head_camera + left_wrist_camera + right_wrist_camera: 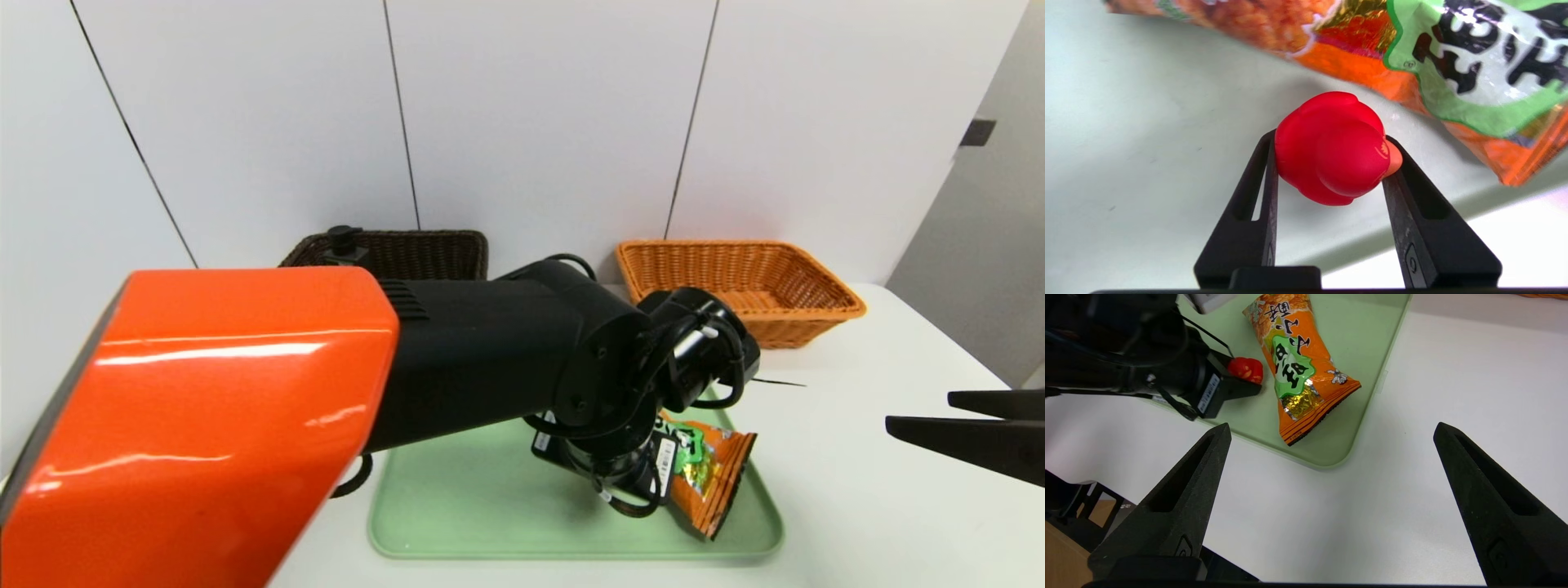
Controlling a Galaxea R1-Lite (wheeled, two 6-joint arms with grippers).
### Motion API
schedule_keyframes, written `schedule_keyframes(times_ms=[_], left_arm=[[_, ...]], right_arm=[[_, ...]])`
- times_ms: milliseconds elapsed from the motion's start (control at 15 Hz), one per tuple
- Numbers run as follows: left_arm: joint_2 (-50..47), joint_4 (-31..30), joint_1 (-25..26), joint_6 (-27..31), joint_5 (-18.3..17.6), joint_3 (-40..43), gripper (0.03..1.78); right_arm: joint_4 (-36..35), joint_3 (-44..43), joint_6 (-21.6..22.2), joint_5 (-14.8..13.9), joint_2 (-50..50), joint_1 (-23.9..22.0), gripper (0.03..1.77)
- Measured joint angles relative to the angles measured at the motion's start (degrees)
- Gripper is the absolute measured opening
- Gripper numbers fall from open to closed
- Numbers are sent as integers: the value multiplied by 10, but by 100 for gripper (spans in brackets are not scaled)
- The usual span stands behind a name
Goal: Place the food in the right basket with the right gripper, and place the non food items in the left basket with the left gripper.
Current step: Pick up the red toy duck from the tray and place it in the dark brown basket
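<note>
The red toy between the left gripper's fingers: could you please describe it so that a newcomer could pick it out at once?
Start at the pale green tray on the white table. On it lies an orange snack bag, and right beside that bag the left gripper is shut on the red toy. It is small, rounded, smooth and mostly red, unlike the flat, printed bag.

Even, bright indoor light falls from above, leaving soft shadows. In the head view the orange arm shell (204, 408) carries long white glare streaks, and the wall seams bow outward toward the frame edges. In the left wrist view the snack bag (1412, 61) is blurred, its foil glinting, and casts a dim shadow on the green tray (1126, 143). In the right wrist view the white worktop (1412, 416) is bright and sharp.
</note>
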Motion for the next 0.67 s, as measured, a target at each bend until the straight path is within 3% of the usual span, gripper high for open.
schedule_keyframes(times_ms=[400, 667], left_arm=[[-101, 71, 34, 25, 30, 4, 76], [-150, 4, 132, 113, 37, 2, 75]], right_arm=[[-1, 3, 18, 0, -5, 0, 171], [-1, 4, 18, 0, -7, 1, 171]])
